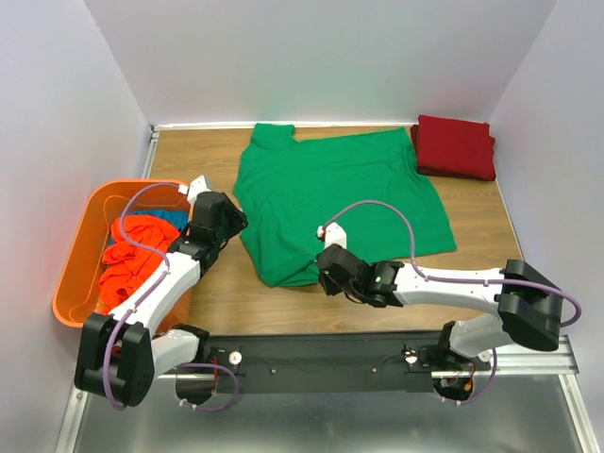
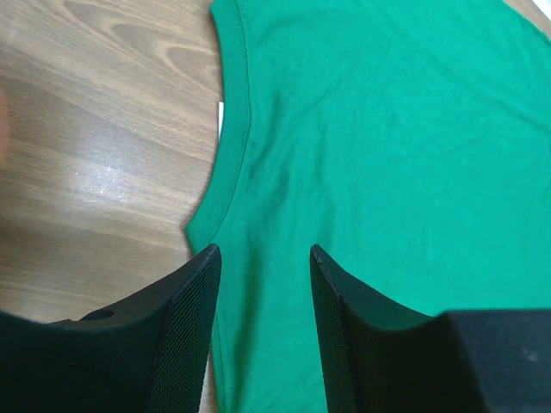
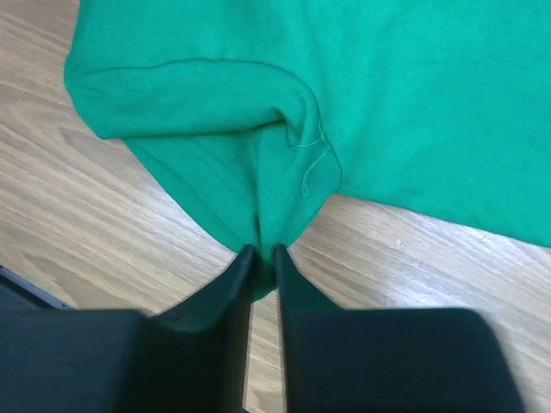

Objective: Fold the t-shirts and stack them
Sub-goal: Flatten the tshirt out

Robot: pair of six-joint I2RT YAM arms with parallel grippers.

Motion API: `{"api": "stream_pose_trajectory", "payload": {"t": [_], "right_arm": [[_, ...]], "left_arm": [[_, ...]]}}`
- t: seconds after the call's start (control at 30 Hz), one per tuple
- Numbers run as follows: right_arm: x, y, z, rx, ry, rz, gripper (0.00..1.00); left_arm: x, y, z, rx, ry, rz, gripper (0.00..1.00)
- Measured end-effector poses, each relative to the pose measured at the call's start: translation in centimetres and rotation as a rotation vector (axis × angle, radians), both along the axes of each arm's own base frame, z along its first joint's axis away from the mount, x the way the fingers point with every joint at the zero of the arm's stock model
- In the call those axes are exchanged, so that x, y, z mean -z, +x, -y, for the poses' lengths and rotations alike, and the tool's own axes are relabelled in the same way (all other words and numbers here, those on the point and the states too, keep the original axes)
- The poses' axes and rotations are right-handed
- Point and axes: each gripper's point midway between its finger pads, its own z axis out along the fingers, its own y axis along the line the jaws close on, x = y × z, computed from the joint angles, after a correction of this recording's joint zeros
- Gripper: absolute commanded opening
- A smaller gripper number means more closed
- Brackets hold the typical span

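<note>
Right wrist view gives you the green shirt [image 3: 413,95] — smooth, bunched at its near corner, which the right gripper [image 3: 263,254] pinches; left gripper [image 2: 263,254] hangs spread over its edge.

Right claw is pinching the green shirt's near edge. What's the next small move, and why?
Probably lower the left claw and close it on the left edge of the green t-shirt. It hangs open right over that hem, while the right claw pinches the near edge; a fold likely needs both holds.
</note>
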Motion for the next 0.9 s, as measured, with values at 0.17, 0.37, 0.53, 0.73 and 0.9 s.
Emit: {"api": "stream_pose_trajectory", "payload": {"t": [0.17,0.37,0.53,0.73,0.9], "right_arm": [[0.0,-0.2,0.3,-0.005,-0.01,-0.004,0.49],[-0.6,-0.2,-1.5,-0.05,-0.015,-0.022,0.52],[-0.1,-0.3,-4.5,-0.1,-0.014,-0.029,0.51],[2.9,-0.6,-6.8,-0.142,-0.04,-0.067,0.5],[4.9,-0.9,-7.4,-0.155,-0.057,-0.09,0.5]], "left_arm": [[0.3,-0.5,1.0,0.028,0.003,-0.014,0.54],[2.1,-1.1,2.7,0.046,0.006,-0.069,0.49],[5.3,-1.5,3.5,0.052,0.041,-0.165,0.39],[7.6,-0.9,3.6,0.035,0.08,-0.232,0.25],[9.3,-0.2,3.8,0.03,0.107,-0.28,0.14]]}}
